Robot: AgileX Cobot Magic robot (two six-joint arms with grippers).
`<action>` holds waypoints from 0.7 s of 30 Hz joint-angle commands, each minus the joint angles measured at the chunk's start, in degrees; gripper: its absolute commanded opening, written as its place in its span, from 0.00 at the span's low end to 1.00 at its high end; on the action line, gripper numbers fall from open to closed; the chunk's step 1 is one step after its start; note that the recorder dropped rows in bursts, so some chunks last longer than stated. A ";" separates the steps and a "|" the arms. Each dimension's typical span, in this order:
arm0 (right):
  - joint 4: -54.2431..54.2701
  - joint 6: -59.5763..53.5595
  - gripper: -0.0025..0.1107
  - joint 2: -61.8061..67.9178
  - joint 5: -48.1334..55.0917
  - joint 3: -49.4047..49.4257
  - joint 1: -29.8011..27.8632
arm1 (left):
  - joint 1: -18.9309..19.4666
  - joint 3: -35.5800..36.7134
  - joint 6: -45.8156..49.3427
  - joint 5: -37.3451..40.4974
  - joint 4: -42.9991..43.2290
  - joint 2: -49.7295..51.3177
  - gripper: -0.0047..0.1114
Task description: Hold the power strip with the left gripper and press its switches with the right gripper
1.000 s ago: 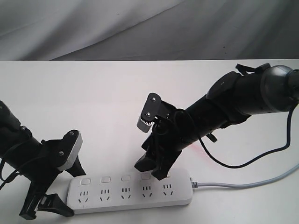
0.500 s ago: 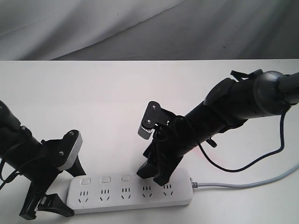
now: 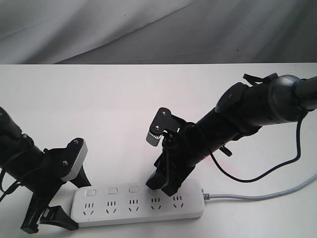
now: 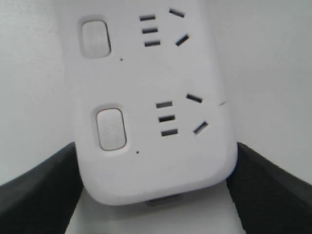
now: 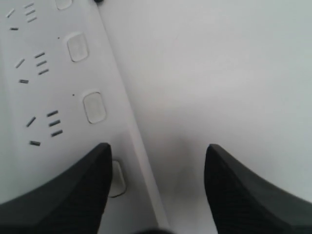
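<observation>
The white power strip (image 3: 138, 203) lies flat near the table's front edge, with its grey cord (image 3: 257, 195) running off to the right. My left gripper (image 3: 69, 201) is shut on the strip's left end; in the left wrist view a black finger (image 4: 39, 190) presses each side of the power strip (image 4: 156, 73). My right gripper (image 3: 162, 186) stands open over the strip's right part. One fingertip (image 5: 92, 170) overlaps a switch (image 5: 117, 178); the other fingertip (image 5: 229, 170) hangs over bare table. Three switches (image 3: 112, 190) show to the left; the rest are hidden by the gripper.
The white table (image 3: 109, 109) stretches behind the strip to a grey cloth backdrop (image 3: 158, 29). A black cable (image 3: 257, 171) loops from the right arm down towards the table on the right.
My right gripper has come down onto the strip, and its finger now covers the fourth switch that showed before. The left gripper and the strip have not moved.
</observation>
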 commanded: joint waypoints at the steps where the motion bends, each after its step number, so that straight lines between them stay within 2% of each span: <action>1: -4.91 0.35 0.48 0.76 -4.01 0.34 -0.19 | -0.26 0.26 0.13 -1.14 1.28 0.14 0.40; 21: -3.96 0.24 0.48 1.10 -5.13 2.24 0.31 | -0.26 0.26 0.13 -1.14 1.28 0.14 0.40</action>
